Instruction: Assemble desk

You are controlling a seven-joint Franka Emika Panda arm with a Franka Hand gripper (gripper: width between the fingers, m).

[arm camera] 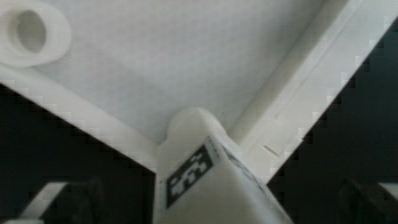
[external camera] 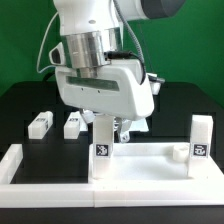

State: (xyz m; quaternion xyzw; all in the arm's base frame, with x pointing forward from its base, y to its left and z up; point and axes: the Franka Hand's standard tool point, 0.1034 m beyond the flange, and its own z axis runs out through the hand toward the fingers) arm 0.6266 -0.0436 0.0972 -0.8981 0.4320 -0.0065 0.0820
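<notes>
The white rimmed desk tabletop [external camera: 140,163] lies near the front of the black table. One white leg block [external camera: 103,146] stands upright on it at a corner, with a marker tag facing the camera. My gripper [external camera: 108,127] hangs just over this leg, open, its fingers to either side of the leg's top. In the wrist view the same leg [arm camera: 206,160] rises between the spread jaws [arm camera: 210,207], with dark gaps on both sides. The tabletop [arm camera: 160,70] there shows a round hole [arm camera: 32,35]. A second leg [external camera: 201,139] stands upright at the exterior view's right.
Two more leg blocks [external camera: 40,123] [external camera: 73,124] lie loose on the black table behind the tabletop, at the exterior view's left. The arm's white body fills the middle of that view.
</notes>
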